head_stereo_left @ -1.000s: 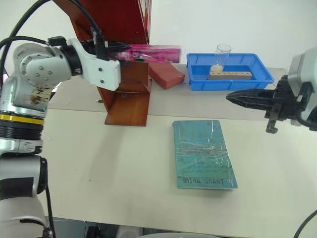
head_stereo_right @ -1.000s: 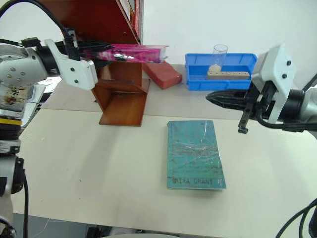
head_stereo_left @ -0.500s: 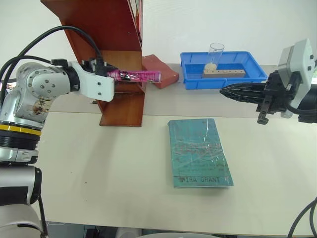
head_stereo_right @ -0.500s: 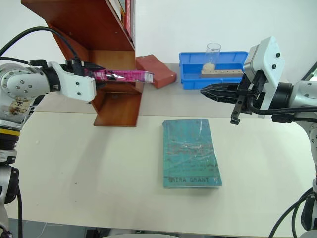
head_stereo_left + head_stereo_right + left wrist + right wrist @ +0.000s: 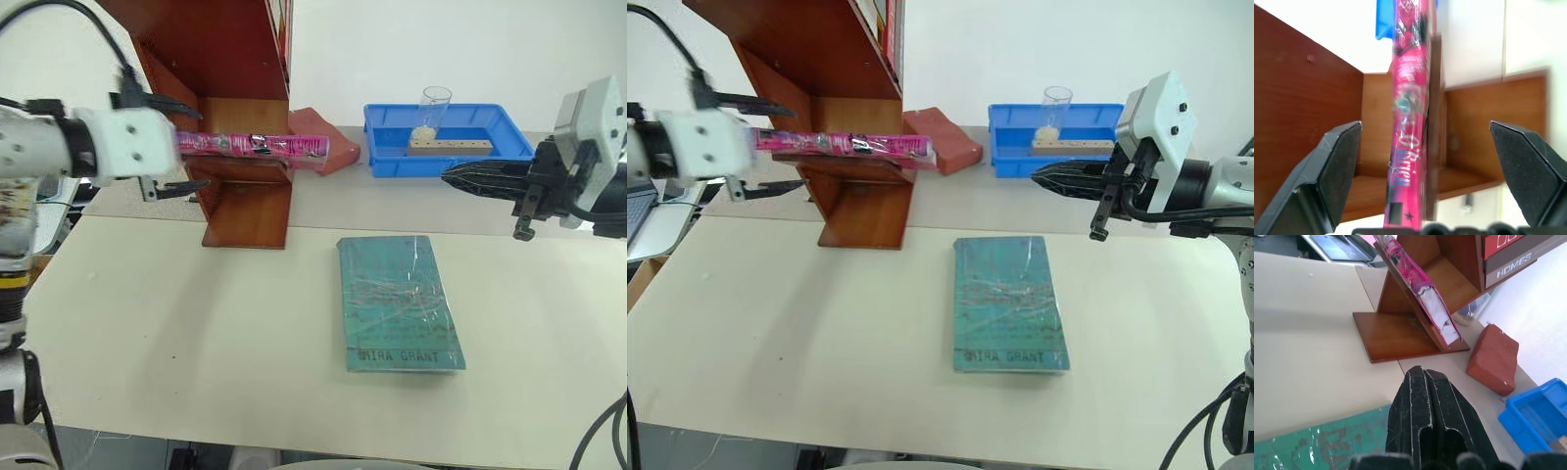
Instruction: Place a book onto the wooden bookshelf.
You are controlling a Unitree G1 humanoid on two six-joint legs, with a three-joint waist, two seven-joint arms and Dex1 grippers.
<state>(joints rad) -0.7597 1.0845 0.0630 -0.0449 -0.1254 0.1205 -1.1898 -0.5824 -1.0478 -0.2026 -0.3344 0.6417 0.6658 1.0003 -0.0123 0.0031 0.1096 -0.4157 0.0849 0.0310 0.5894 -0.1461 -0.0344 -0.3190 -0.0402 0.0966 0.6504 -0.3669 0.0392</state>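
The pink book [image 5: 257, 145] lies flat on a low shelf of the wooden bookshelf [image 5: 235, 54], its ends sticking out past both sides. My left gripper [image 5: 178, 145] is open at the book's left end, one finger above it and one below, touching neither face. In the left wrist view the book [image 5: 1408, 122] stands edge-on between the wide-apart fingers [image 5: 1337, 166]. My right gripper [image 5: 449, 177] is shut and empty, hovering above the table to the right, pointing toward the shelf. The right wrist view shows the book [image 5: 1422, 289] on the shelf board beyond that gripper [image 5: 1422, 374].
A teal book [image 5: 400, 302] marked "Mira Grant" lies flat mid-table. A red brick [image 5: 343, 152] sits right of the shelf. A blue tray [image 5: 451, 164] to the right of it holds a wooden block [image 5: 451, 146] and a clear glass [image 5: 438, 106]. Other books [image 5: 1508, 257] stand on a higher shelf.
My left gripper has opened, let go of the pink book and drawn back to the left. The book now lies on the shelf. The right gripper stays shut in place.
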